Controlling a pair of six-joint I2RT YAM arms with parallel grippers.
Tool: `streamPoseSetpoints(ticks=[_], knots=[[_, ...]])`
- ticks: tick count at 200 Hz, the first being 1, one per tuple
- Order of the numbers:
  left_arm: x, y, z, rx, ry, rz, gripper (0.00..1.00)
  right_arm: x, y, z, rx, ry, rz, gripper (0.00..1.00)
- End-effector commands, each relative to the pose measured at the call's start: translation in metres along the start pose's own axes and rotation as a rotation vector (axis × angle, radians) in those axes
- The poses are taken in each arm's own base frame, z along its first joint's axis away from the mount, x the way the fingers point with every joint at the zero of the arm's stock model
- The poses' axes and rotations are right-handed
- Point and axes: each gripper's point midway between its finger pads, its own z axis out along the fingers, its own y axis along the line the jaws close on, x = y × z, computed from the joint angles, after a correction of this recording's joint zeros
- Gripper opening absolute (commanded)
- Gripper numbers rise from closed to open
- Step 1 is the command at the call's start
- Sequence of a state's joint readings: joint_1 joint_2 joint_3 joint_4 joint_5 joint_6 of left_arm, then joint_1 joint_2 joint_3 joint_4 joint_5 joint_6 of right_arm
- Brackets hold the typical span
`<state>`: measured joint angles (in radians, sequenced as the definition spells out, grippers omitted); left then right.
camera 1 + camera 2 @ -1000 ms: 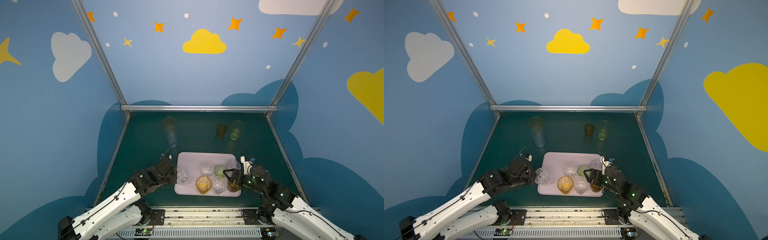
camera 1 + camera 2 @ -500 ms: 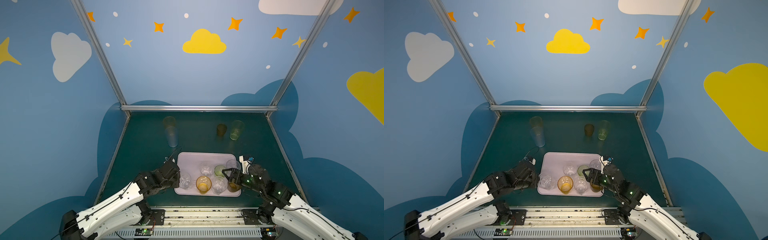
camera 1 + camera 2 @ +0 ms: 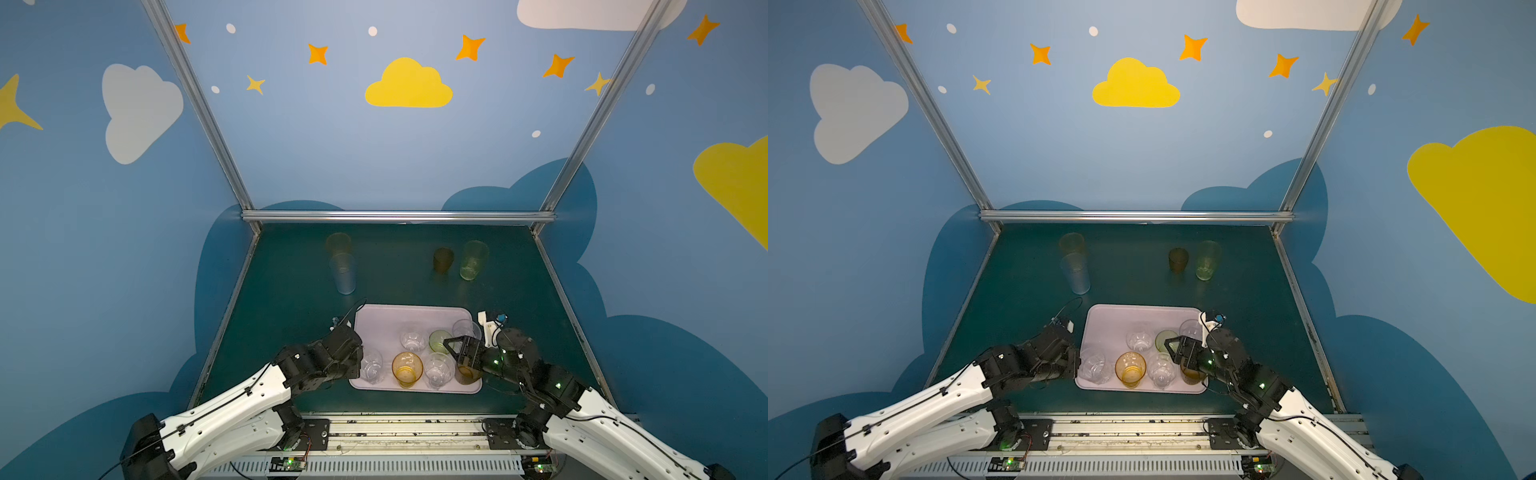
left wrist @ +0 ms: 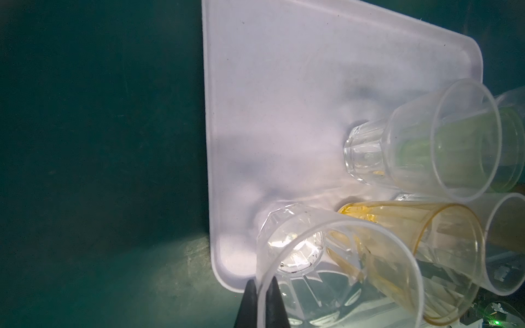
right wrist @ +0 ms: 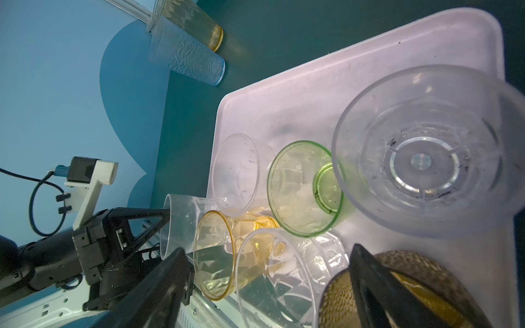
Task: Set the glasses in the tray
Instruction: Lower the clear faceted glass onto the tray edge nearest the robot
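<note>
Orange tall tumbler (image 3: 338, 243): upright at the far left of the dark green table (image 3: 291, 291), off the tray.
Blue tall tumbler (image 3: 344, 274): upright just in front of the orange one, also off the tray.
Left claw (image 4: 262, 295): closed in a pinch on the rim wall of the clear faceted tumbler (image 3: 371, 365), with one finger inside the mouth and one outside, as the left wrist view shows.
Clear faceted tumbler, place: near-left corner of the tray; whether its base rests on the floor cannot be told.
Tray (image 3: 386, 320): pale lilac, flat on the table between the two arms, its far-left part bare.
Near row in the tray: amber tumbler (image 3: 407, 369), then a second clear tumbler (image 3: 438, 370), close together.
Back row in the tray: third clear tumbler (image 3: 412, 340), short green tumbler (image 3: 439, 340), fourth clear tumbler (image 3: 465, 328).
Right claw (image 3: 451, 351): jaws spread wide, gripping nothing; it hangs over the tray's near-right corner with one finger above the textured brown tumbler (image 5: 412, 269). Contact cannot be told.
Small brown tumbler (image 3: 443, 259): upright at the far right of the table, off the tray.
Tall green tumbler (image 3: 473, 259): just beside it, also off the tray.
</note>
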<state>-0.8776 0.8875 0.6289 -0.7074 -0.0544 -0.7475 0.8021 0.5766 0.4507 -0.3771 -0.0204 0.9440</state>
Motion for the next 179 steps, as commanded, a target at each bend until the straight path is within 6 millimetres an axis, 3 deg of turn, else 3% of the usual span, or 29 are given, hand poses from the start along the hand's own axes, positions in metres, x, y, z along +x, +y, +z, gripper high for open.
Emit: streamPoseSetpoints(ticks=[1, 130, 179], knots=[[-0.003, -0.004, 0.003, 0.014, -0.012, -0.007, 0.04, -0.002, 0.001, 0.001, -0.010, -0.010, 0.006, 0.88], [0.006, -0.014, 0.012, 0.009, 0.019, 0.019, 0.04, 0.000, -0.005, -0.001, -0.008, -0.017, 0.020, 0.88], [0.007, -0.016, 0.015, 0.005, 0.027, 0.023, 0.12, 0.000, -0.005, -0.001, -0.011, -0.015, 0.022, 0.88]])
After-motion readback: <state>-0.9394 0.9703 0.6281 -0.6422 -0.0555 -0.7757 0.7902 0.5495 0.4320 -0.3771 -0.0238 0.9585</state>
